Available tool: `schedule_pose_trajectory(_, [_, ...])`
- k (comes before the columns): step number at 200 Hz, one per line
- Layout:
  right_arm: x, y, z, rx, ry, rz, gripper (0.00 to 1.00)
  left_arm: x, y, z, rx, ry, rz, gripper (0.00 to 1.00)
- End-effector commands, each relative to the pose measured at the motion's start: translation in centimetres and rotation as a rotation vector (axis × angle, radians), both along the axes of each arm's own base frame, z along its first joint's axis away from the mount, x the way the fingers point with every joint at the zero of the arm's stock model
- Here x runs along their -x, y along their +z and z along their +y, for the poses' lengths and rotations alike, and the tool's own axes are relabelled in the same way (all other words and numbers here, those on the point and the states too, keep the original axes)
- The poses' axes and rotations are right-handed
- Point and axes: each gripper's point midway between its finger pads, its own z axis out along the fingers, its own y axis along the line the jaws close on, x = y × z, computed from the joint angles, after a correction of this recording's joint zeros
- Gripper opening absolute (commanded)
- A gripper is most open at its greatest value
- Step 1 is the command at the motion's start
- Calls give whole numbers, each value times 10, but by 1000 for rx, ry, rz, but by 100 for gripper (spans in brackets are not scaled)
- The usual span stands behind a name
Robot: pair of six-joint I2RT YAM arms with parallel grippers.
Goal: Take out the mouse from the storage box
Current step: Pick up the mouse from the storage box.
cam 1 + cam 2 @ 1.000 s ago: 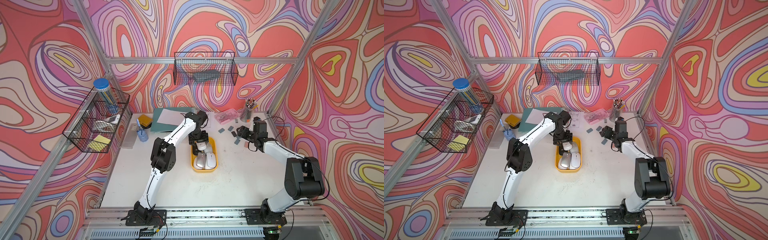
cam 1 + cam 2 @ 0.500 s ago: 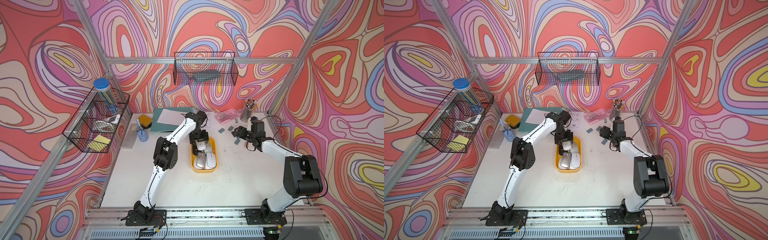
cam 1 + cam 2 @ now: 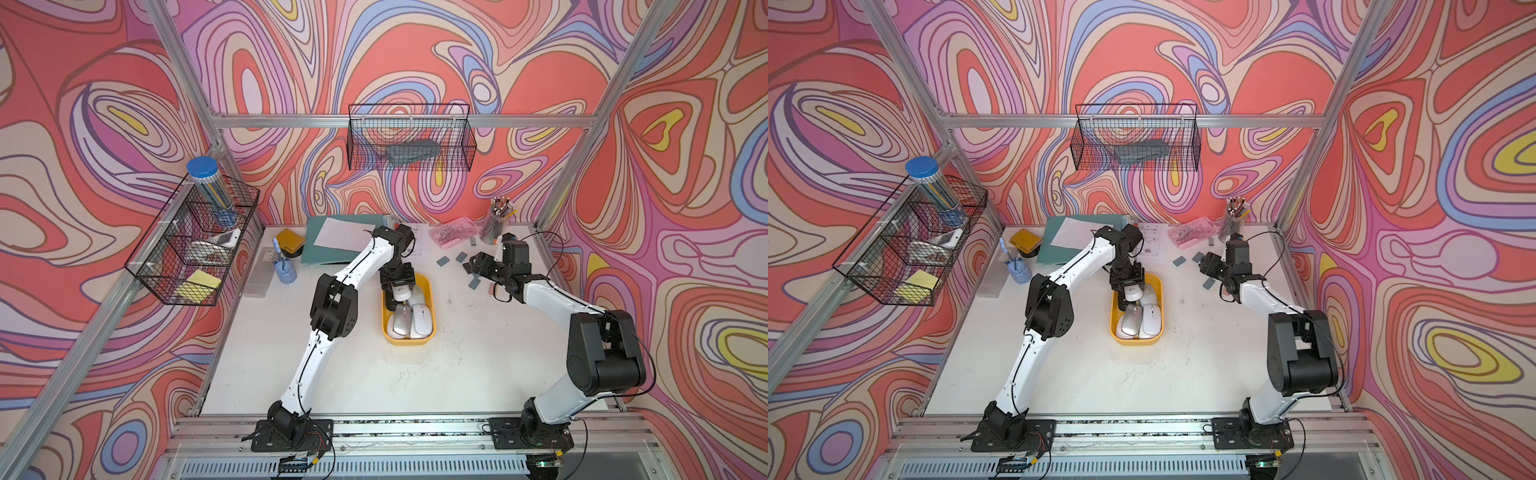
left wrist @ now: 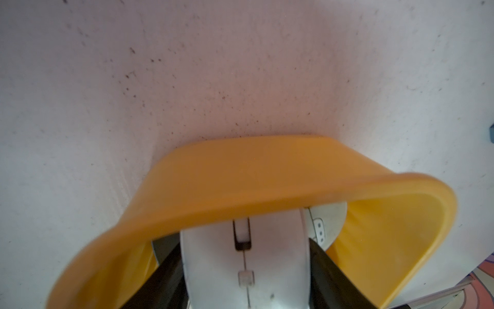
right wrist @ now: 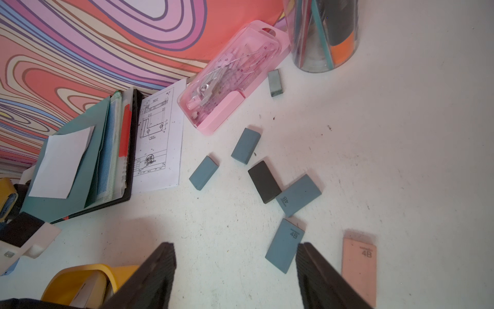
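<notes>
Since the left gripper (image 4: 242, 244) stands inside the yellow storage box (image 3: 409, 339) with its fingers pressed against both long flanks of one white mouse (image 4: 267, 267), the coming lift looks like a straight pull upward. The mouse lies directly between the jaws, its long axis along the box, nose at an end wall. At least four mice (image 3: 422, 321) can be counted in both top views; the gripper may hide more. Well apart to the right, the right gripper (image 5: 235, 278) hangs wide open and empty over seven erasers (image 5: 284, 246): four blue-grey, one black, one grey, one pink.

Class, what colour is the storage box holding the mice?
The storage box is yellow-orange, clearest in the left wrist view.
</notes>
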Motion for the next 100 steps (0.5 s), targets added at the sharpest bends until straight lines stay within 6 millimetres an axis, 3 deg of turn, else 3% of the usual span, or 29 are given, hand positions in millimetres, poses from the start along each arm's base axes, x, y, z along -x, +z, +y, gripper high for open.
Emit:
schedule_pose_trajectory(1, [-4, 5, -1, 19, -2, -8, 72, 8, -5, 3, -2, -17, 47, 56])
schedule_pose_trajectory(42, [-4, 5, -1, 20, -4, -9, 72, 10, 8, 6, -3, -32, 31, 43])
schedule_pose_trajectory(100, [-3, 6, -1, 18, -5, -11, 72, 14, 44, 8, 20, -45, -57, 42])
